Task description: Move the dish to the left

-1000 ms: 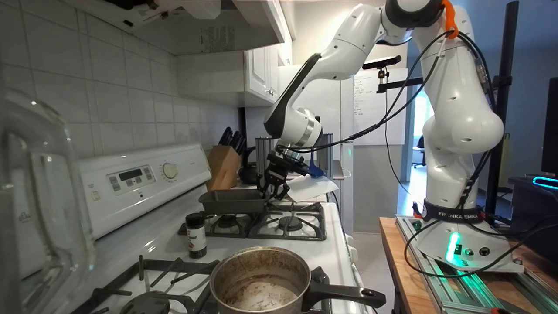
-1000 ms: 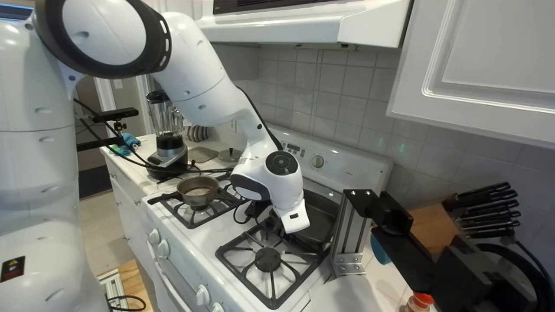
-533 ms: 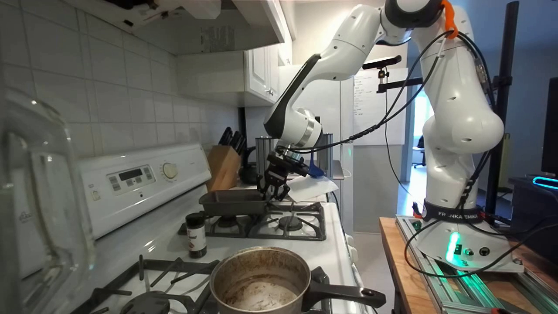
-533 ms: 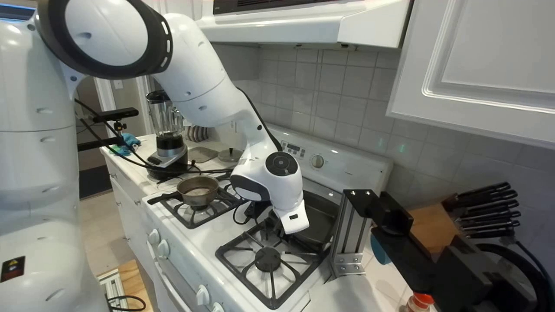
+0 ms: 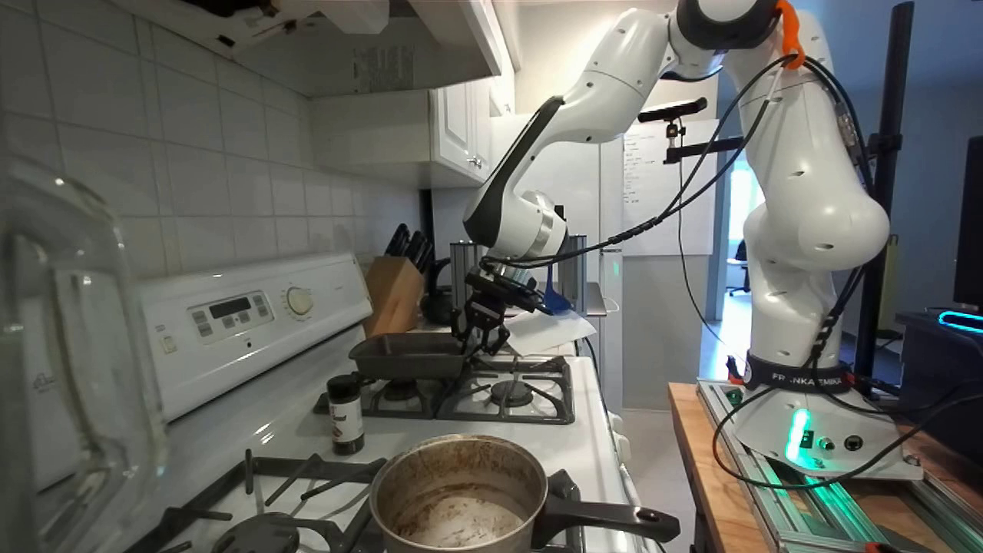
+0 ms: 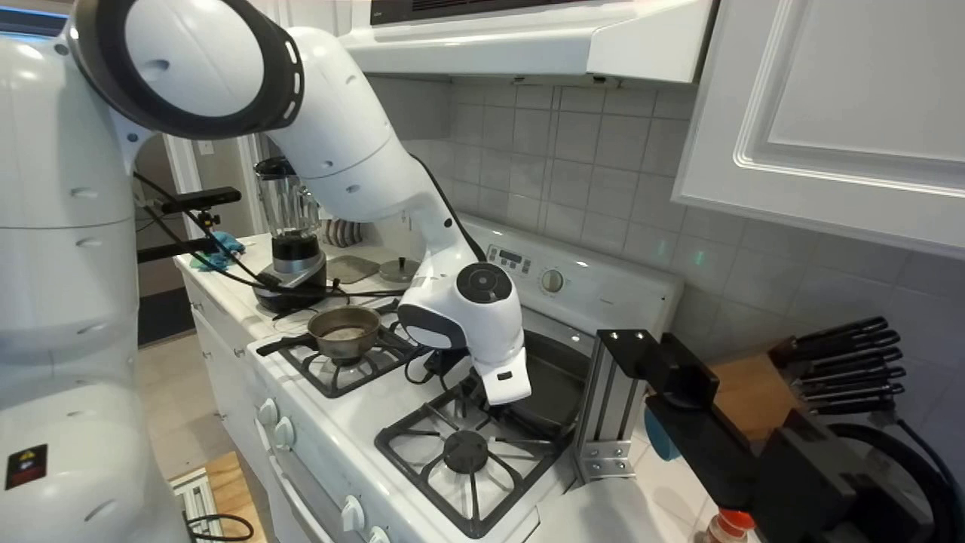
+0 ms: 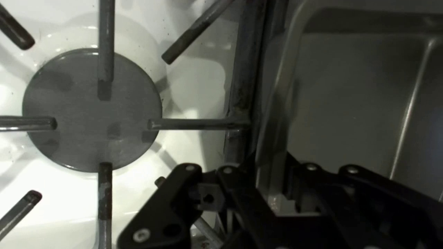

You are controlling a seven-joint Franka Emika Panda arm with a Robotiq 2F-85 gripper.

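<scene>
Near the back edge of the stovetop [image 5: 577, 439], the gripper [image 7: 271, 162] pinched the dish [image 5: 407, 364] by its wall; the grasp seemed made, a release due next.

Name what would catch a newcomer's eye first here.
Most likely the big white robot arm, arching over the stove in both exterior views. Next, perhaps, the stained pot, large in the foreground of an exterior view. Then the dark dish over a rear burner, with the gripper pinching its edge in the wrist view.
</scene>
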